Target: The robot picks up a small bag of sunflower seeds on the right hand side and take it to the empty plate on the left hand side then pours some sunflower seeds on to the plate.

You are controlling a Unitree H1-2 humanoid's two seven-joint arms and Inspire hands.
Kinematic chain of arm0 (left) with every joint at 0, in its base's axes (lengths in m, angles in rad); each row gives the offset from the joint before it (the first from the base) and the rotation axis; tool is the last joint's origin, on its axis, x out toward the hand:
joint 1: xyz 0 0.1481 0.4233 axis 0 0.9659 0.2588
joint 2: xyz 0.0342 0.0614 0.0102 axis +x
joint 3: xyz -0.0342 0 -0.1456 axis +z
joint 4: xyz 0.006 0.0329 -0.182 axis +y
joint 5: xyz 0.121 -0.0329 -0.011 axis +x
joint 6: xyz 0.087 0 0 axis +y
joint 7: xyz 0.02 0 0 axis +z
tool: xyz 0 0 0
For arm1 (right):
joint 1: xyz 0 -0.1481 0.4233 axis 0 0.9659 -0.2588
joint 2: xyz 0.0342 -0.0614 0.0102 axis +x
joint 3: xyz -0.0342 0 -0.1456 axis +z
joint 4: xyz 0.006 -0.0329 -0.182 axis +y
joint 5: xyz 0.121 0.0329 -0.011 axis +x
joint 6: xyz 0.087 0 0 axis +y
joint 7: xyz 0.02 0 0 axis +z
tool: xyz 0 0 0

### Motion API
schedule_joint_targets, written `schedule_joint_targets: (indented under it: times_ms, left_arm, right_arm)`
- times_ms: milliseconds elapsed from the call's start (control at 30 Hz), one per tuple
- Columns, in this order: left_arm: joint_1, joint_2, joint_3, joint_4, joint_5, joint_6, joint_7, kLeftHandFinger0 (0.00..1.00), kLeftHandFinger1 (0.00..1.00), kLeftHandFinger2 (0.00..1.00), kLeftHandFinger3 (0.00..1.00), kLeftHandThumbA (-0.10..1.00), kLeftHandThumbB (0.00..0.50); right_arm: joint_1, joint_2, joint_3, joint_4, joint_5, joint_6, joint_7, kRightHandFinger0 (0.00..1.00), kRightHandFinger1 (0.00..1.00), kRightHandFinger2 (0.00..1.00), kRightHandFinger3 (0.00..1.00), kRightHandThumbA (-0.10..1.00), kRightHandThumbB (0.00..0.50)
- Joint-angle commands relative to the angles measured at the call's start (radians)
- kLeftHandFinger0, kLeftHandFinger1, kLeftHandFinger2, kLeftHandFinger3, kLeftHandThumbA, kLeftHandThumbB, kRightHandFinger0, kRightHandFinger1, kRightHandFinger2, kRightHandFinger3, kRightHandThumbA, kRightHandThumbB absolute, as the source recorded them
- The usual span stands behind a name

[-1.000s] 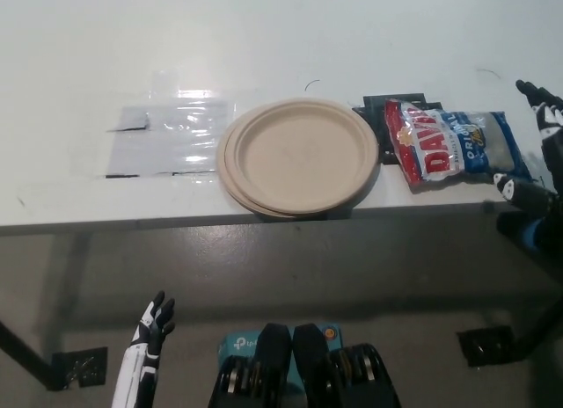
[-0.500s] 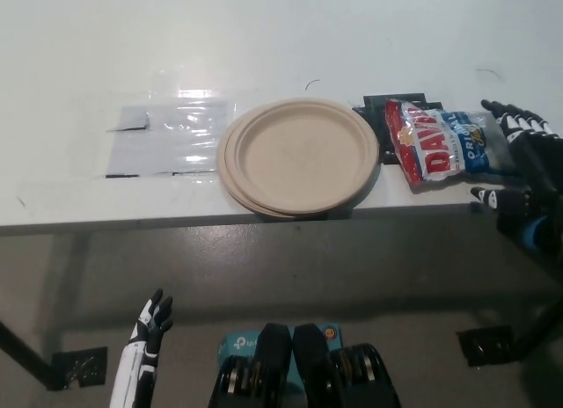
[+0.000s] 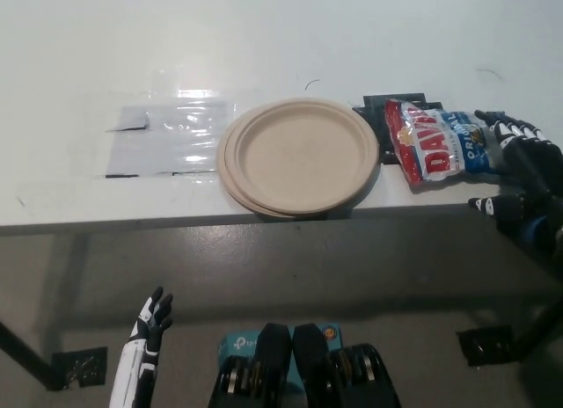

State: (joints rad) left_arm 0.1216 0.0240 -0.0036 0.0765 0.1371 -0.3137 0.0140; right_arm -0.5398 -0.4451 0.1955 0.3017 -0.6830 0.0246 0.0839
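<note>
The black right hand [image 3: 519,184], fingers spread, is positioned over the right end of the red-and-blue foil seed bag [image 3: 440,144], apparently for grasping; contact cannot be confirmed. The white left hand [image 3: 151,324] is idle below the white desk [image 3: 264,39], fingers apart.

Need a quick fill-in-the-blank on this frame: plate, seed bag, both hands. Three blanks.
1. The plate is ____ of food.
2. The seed bag lies to the plate's ____ in the picture.
3. The hand at the bag's outer end is the ____ right hand; the white left hand rests low.

Missing: empty; right; black
</note>
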Motion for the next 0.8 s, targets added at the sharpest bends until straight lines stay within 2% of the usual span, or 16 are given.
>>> schedule_joint_targets:
  times_ms: [0, 233, 433, 567, 767]
  left_arm:
    - [-0.01, 0.008, 0.002, -0.021, 0.004, -0.033, 0.014, 1.0, 1.0, 1.0, 1.0, 1.0, 0.0]
    - [-0.01, 0.007, 0.0, -0.023, 0.006, -0.036, 0.013, 1.0, 1.0, 1.0, 1.0, 1.0, 0.0]
    - [-0.005, 0.005, 0.0, -0.021, 0.0, -0.044, 0.012, 1.0, 1.0, 1.0, 1.0, 1.0, 0.0]
    - [-0.003, 0.005, 0.0, -0.022, 0.0, -0.043, 0.012, 1.0, 1.0, 1.0, 1.0, 1.0, 0.0]
    - [-0.005, 0.007, 0.0, -0.016, 0.006, -0.047, 0.014, 1.0, 1.0, 1.0, 1.0, 1.0, 0.0]
  right_arm:
    - [-0.071, -0.016, -0.005, 0.0, 0.006, 0.008, -0.003, 1.0, 1.0, 1.0, 1.0, 0.94, 0.4]
    - [-0.083, -0.015, -0.009, 0.0, 0.022, 0.015, 0.007, 1.0, 1.0, 1.0, 1.0, 1.0, 0.364]
    - [-0.097, -0.013, -0.001, 0.017, 0.016, 0.007, -0.001, 1.0, 1.0, 1.0, 1.0, 1.0, 0.368]
    - [-0.111, -0.009, 0.007, 0.041, 0.006, 0.015, -0.002, 1.0, 1.0, 1.0, 1.0, 1.0, 0.347]
    - [-0.134, -0.004, 0.03, 0.113, -0.005, 0.002, -0.024, 1.0, 1.0, 1.0, 1.0, 1.0, 0.363]
